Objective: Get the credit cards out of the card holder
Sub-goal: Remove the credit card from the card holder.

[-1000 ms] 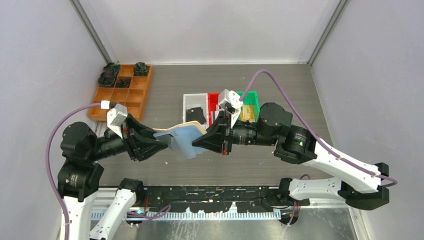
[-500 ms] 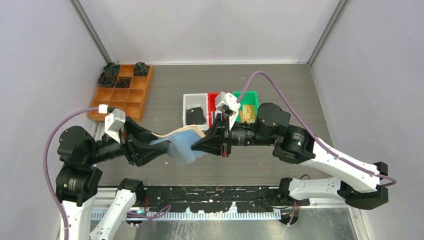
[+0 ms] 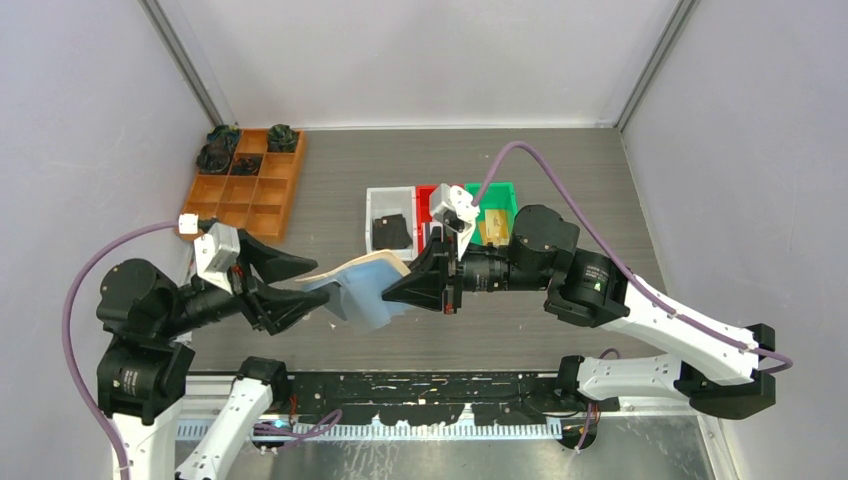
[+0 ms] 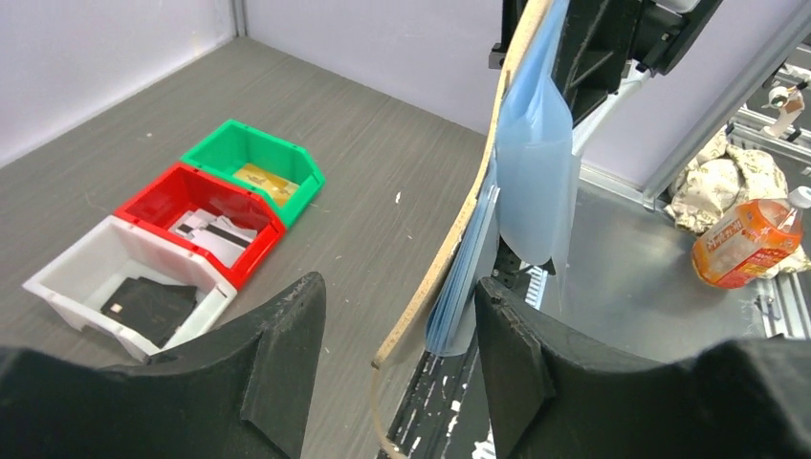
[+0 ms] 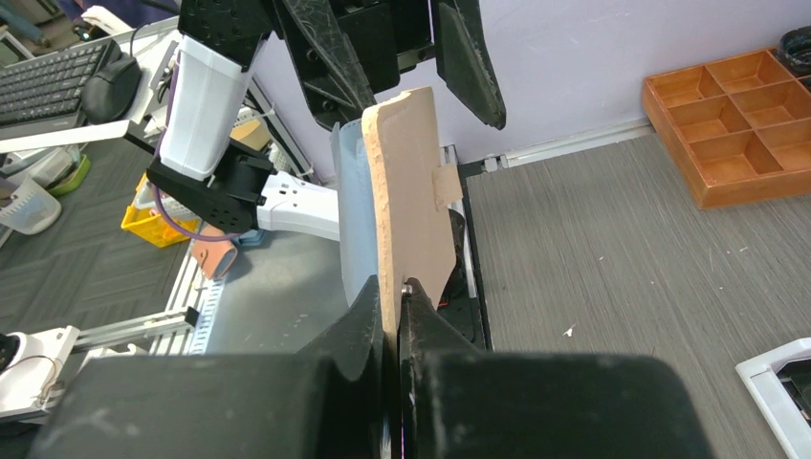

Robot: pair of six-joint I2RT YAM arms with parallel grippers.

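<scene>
The card holder point(image 3: 368, 288), tan outside with blue-grey pockets, hangs open in the air above the table's near edge. My right gripper point(image 3: 397, 291) is shut on its tan flap point(image 5: 411, 191). My left gripper point(image 3: 318, 283) is open, and the holder's free edge point(image 4: 457, 244) stands between its spread fingers point(image 4: 287, 354), not pinched. The blue pockets point(image 4: 536, 163) face right in the left wrist view. A black card point(image 4: 153, 304) lies in the white bin point(image 3: 375, 195). White patterned cards point(image 4: 212, 229) lie in the red bin point(image 3: 427, 196). A gold card point(image 4: 263, 178) lies in the green bin point(image 3: 502, 190).
An orange-brown compartment tray point(image 3: 250, 195) with dark objects in its far cells sits at the back left. The three bins stand side by side mid-table behind the right arm. Grey walls enclose the table on three sides.
My left gripper has opened wider around the card holder's free edge. My right gripper keeps its hold and has hardly moved.
</scene>
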